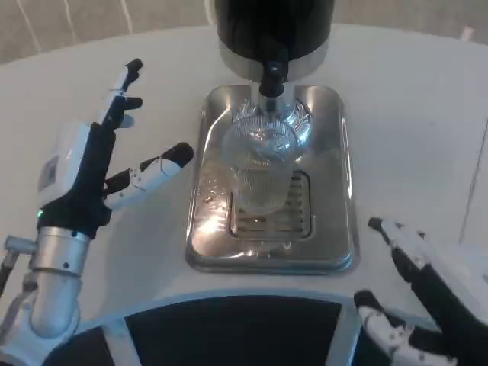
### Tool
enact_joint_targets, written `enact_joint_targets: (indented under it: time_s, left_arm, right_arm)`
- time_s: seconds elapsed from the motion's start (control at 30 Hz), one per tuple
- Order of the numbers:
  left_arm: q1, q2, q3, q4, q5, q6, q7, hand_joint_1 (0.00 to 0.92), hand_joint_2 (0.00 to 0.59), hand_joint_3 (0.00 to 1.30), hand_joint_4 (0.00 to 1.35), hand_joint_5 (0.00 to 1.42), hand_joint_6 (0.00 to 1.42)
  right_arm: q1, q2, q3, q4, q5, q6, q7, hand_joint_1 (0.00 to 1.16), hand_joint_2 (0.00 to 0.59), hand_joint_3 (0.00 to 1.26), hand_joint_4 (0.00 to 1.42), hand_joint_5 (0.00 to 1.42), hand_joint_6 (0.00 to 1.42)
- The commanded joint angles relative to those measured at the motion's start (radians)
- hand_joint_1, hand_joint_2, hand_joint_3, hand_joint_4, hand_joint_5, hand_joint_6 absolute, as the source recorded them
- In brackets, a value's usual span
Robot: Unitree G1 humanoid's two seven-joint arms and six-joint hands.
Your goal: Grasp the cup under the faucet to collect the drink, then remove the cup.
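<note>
A clear ribbed cup [263, 171] was seen standing upright on the slotted grate of a silver drip tray [335, 229], directly beneath the black faucet [272, 76] of a dark drink dispenser [274, 30] at the far side of the white surface [412, 137]. The left hand [103, 164] was held raised to the left of the tray, its fingers spread wide and nothing held in it; one fingertip was pointed toward the tray's left edge, near the cup but apart from it. The right hand [415, 293] was seen low at the near right corner, beside the tray's front right corner, with its fingers apart and nothing gripped. A dark curved edge [229, 328] was visible along the bottom of the view, nearest the robot.
</note>
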Motion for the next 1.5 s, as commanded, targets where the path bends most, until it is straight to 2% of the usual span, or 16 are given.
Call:
enact_joint_targets:
  time_s: [0.03, 0.17, 0.27, 0.43, 0.53, 0.77, 1.1, 1.33, 1.5]
  left_arm:
    - [0.072, 0.057, 0.005, -0.047, 0.023, 0.020, 0.003, 0.108, 0.061, 0.12, 0.07, 0.25, 0.34]
    - [0.140, 0.083, -0.001, -0.115, 0.055, 0.064, 0.023, 0.162, 0.095, 0.14, 0.09, 0.24, 0.33]
    - [0.188, 0.098, -0.010, -0.168, 0.076, 0.090, -0.001, 0.192, 0.103, 0.14, 0.09, 0.21, 0.30]
    - [0.267, 0.116, -0.027, -0.261, 0.108, 0.100, -0.045, 0.195, 0.104, 0.14, 0.09, 0.21, 0.29]
    - [0.296, 0.119, -0.024, -0.296, 0.112, 0.105, -0.067, 0.195, 0.106, 0.14, 0.09, 0.19, 0.27]
    - [0.358, 0.123, -0.017, -0.370, 0.128, 0.123, -0.106, 0.204, 0.105, 0.14, 0.09, 0.19, 0.27]
    - [0.408, 0.119, -0.004, -0.425, 0.123, 0.162, -0.138, 0.208, 0.104, 0.14, 0.09, 0.19, 0.27]
    - [0.426, 0.121, 0.005, -0.438, 0.116, 0.180, -0.147, 0.209, 0.101, 0.14, 0.09, 0.19, 0.27]
    - [0.430, 0.121, 0.008, -0.434, 0.113, 0.186, -0.152, 0.209, 0.101, 0.14, 0.09, 0.19, 0.27]
  right_arm:
    - [-0.128, 0.070, -0.018, -0.015, 0.036, 0.116, 0.002, 0.25, 0.521, 0.00, 0.00, 0.00, 0.00]
    - [-0.247, 0.055, -0.025, 0.000, 0.074, 0.259, 0.002, 0.25, 0.523, 0.00, 0.00, 0.00, 0.00]
    - [-0.337, 0.037, -0.039, 0.039, 0.118, 0.343, -0.026, 0.25, 0.528, 0.00, 0.00, 0.00, 0.00]
    - [-0.454, 0.002, -0.067, 0.126, 0.220, 0.445, -0.092, 0.25, 0.559, 0.00, 0.00, 0.00, 0.00]
    - [-0.493, -0.013, -0.066, 0.161, 0.282, 0.487, -0.126, 0.26, 0.565, 0.00, 0.00, 0.00, 0.00]
    - [-0.564, -0.022, -0.007, 0.218, 0.395, 0.544, -0.215, 0.27, 0.584, 0.00, 0.00, 0.00, 0.00]
    - [-0.636, -0.054, 0.096, 0.245, 0.527, 0.621, -0.286, 0.28, 0.585, 0.00, 0.00, 0.00, 0.00]
    - [-0.647, -0.094, 0.145, 0.254, 0.619, 0.627, -0.322, 0.28, 0.585, 0.00, 0.00, 0.00, 0.00]
    - [-0.666, -0.124, 0.163, 0.261, 0.672, 0.632, -0.352, 0.29, 0.585, 0.00, 0.00, 0.00, 0.00]
